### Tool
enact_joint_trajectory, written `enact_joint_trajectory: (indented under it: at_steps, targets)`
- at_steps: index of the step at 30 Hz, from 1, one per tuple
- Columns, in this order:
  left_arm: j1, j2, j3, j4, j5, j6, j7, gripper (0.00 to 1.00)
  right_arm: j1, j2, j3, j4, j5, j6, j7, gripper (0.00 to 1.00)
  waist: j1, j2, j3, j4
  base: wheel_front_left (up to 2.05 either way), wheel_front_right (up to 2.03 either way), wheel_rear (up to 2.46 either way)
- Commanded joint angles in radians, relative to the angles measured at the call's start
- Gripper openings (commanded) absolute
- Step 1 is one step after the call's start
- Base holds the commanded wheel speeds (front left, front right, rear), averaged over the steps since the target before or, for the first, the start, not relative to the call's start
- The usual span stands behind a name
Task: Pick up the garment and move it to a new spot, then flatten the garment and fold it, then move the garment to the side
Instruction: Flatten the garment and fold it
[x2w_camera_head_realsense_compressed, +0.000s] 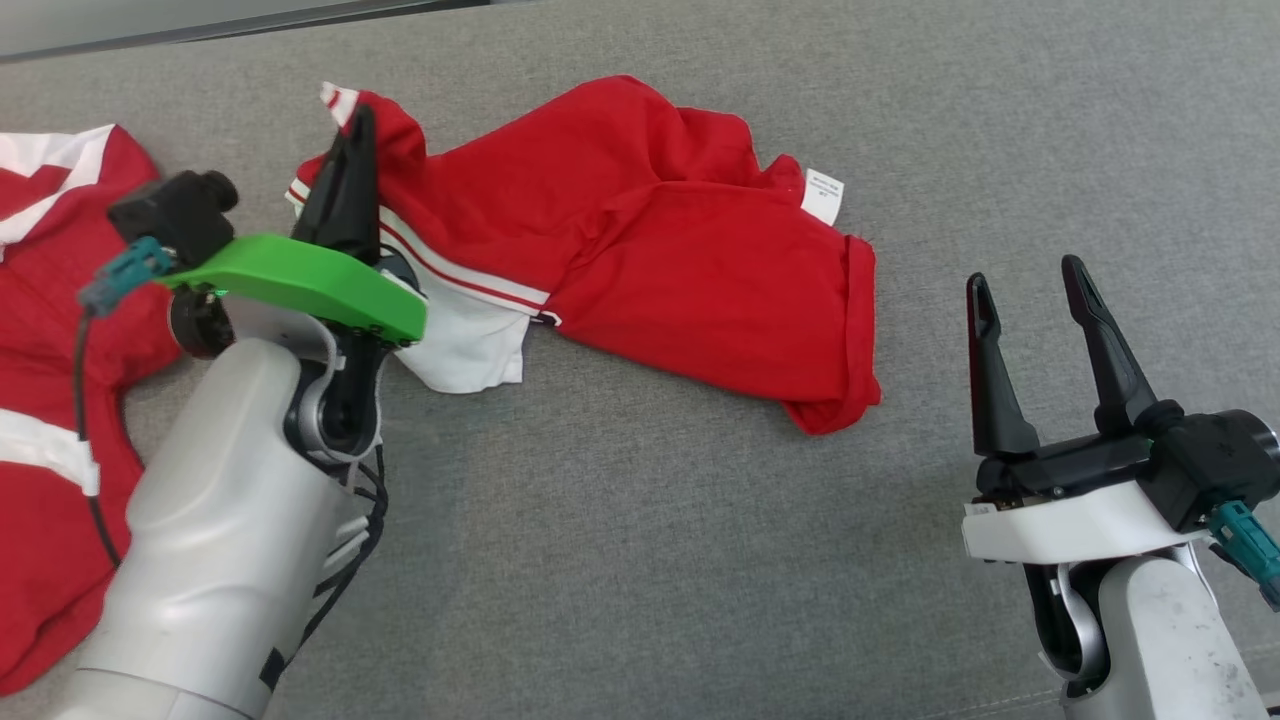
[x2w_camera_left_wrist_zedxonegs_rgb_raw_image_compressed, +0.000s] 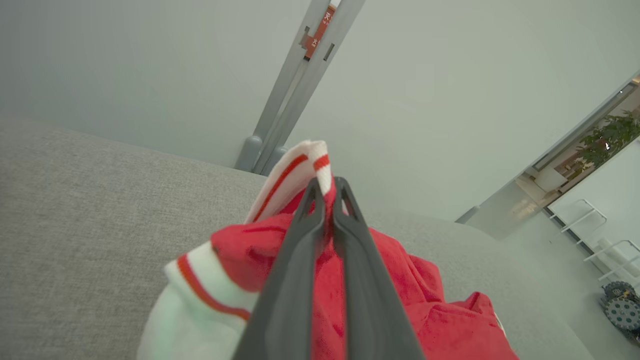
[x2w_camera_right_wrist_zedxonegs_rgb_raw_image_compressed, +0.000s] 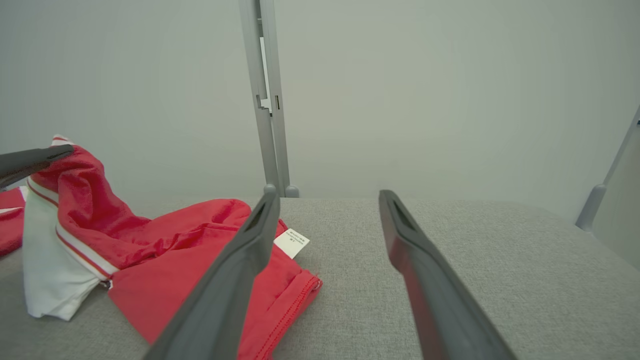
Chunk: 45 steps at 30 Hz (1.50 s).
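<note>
A red garment (x2w_camera_head_realsense_compressed: 650, 250) with white panels and a white label lies crumpled on the grey cushion. My left gripper (x2w_camera_head_realsense_compressed: 355, 125) is shut on the garment's red-and-white striped edge and holds that corner lifted above the surface; in the left wrist view the cloth (x2w_camera_left_wrist_zedxonegs_rgb_raw_image_compressed: 400, 280) is pinched between the dark fingers at the left gripper (x2w_camera_left_wrist_zedxonegs_rgb_raw_image_compressed: 327, 187). From the right wrist camera the garment (x2w_camera_right_wrist_zedxonegs_rgb_raw_image_compressed: 165, 250) hangs from the left gripper at the left edge. My right gripper (x2w_camera_head_realsense_compressed: 1030, 285) stands open to the right of the garment, nothing between its fingers, also seen as right gripper (x2w_camera_right_wrist_zedxonegs_rgb_raw_image_compressed: 325, 197).
Another red and white cloth (x2w_camera_head_realsense_compressed: 50, 400) lies at the far left of the cushion. The grey cushion (x2w_camera_head_realsense_compressed: 650, 550) spreads wide in front. A pale wall with a metal post (x2w_camera_right_wrist_zedxonegs_rgb_raw_image_compressed: 265, 100) stands behind the cushion's far edge.
</note>
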<state>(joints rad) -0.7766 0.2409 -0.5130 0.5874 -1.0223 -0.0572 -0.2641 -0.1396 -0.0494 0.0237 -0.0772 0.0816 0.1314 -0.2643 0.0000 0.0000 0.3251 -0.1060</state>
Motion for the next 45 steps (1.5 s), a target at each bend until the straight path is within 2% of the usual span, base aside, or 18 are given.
enact_joint_trajectory:
  at_steps: [1, 3, 4, 7, 9, 15, 19, 23, 27, 30, 35, 36, 37, 38, 41, 45]
  targets:
    - [-0.017, -0.015, -0.002, 0.034, 0.040, -0.007, 0.000, 0.00, -0.013, -0.002, 0.007, -0.001, 0.005, -0.001, 0.000, 1.00, 0.0000, 0.0000, 0.009, -0.019, 0.00, 0.00, 0.00]
    - [-0.032, -0.030, -0.018, 0.096, 0.111, -0.002, 0.000, 0.57, -0.012, -0.002, 0.016, -0.002, 0.010, -0.001, 0.000, 1.00, 0.0000, 0.0000, 0.015, -0.033, 0.00, 0.00, 0.00]
    - [-0.038, -0.037, -0.016, 0.124, 0.147, 0.006, 0.000, 1.00, -0.013, -0.002, 0.016, -0.001, 0.012, -0.001, 0.000, 1.00, 0.0000, 0.0000, 0.019, -0.040, 0.00, 0.00, 0.00]
    - [-0.041, -0.037, 0.010, 0.126, 0.252, -0.004, 0.000, 1.00, -0.013, -0.002, 0.004, -0.003, 0.015, -0.001, 0.000, 1.00, 0.0000, 0.0000, 0.028, -0.051, 0.00, 0.00, 0.00]
    - [-0.018, -0.019, 0.064, 0.064, 0.328, 0.002, -0.001, 1.00, -0.007, -0.001, -0.003, -0.006, 0.014, -0.001, 0.000, 1.00, 0.0000, 0.0000, 0.032, -0.051, 0.00, 0.00, 0.00]
    - [0.193, -0.017, 0.284, -0.235, 0.533, 0.041, 0.000, 1.00, 0.011, -0.001, -0.024, -0.001, 0.015, -0.001, 0.000, 1.00, 0.0000, 0.0000, 0.026, -0.015, 0.00, 0.00, 0.00]
    - [0.351, -0.032, 0.370, -0.288, 0.582, 0.050, 0.000, 1.00, 0.003, -0.002, -0.012, -0.002, 0.012, -0.001, 0.000, 1.00, 0.0000, 0.0000, 0.018, 0.006, 0.00, 0.00, 0.00]
    - [0.442, -0.058, 0.398, -0.212, 0.606, 0.042, 0.000, 1.00, -0.004, -0.002, -0.005, -0.003, 0.006, -0.001, 0.000, 1.00, 0.0000, 0.0000, 0.011, 0.015, 0.00, 0.00, 0.00]
    - [0.426, -0.095, 0.347, -0.046, 0.588, -0.009, 0.021, 1.00, 0.001, -0.002, 0.000, -0.002, -0.001, -0.001, 0.000, 1.00, 0.0000, 0.0000, 0.001, 0.007, 0.00, 0.00, 0.00]
    - [0.384, -0.145, 0.366, 0.033, 0.492, -0.045, 0.020, 1.00, 0.006, -0.002, 0.001, -0.002, -0.006, -0.001, 0.000, 1.00, 0.0000, 0.0000, -0.001, -0.011, 0.00, 0.00, 0.00]
    - [0.309, -0.173, 0.382, 0.146, 0.384, -0.070, 0.020, 1.00, 0.017, -0.002, -0.004, -0.004, -0.006, -0.001, 0.000, 1.00, 0.0000, 0.0000, -0.004, -0.041, 0.00, 0.00, 0.00]
    - [0.298, -0.176, 0.380, 0.169, 0.369, -0.072, 0.024, 0.95, 0.019, -0.002, -0.004, -0.003, -0.006, -0.001, 0.000, 1.00, 0.0000, 0.0000, -0.006, -0.045, 0.00, 0.00, 0.00]
    - [0.286, -0.177, 0.377, 0.188, 0.360, -0.074, 0.024, 0.27, 0.023, -0.002, -0.006, -0.003, -0.005, -0.001, 0.000, 1.00, 0.0000, 0.0000, -0.008, -0.050, 0.00, 0.00, 0.00]
    - [0.277, -0.178, 0.373, 0.198, 0.350, -0.074, 0.022, 0.00, 0.025, -0.002, -0.006, -0.001, -0.005, -0.001, 0.000, 1.00, 0.0000, 0.0000, -0.010, -0.053, 0.00, 0.00, 0.00]
    - [0.259, -0.174, 0.346, 0.205, 0.322, -0.078, 0.017, 0.00, 0.031, -0.002, -0.016, 0.000, -0.001, -0.001, 0.000, 1.00, 0.0000, 0.0000, -0.018, -0.056, 0.00, 0.00, 0.00]
    - [0.248, -0.141, 0.284, 0.231, 0.324, -0.077, 0.015, 0.00, 0.036, -0.001, -0.022, 0.003, 0.005, -0.001, 0.000, 1.00, 0.0000, 0.0000, -0.029, -0.044, 0.00, 0.00, 0.00]
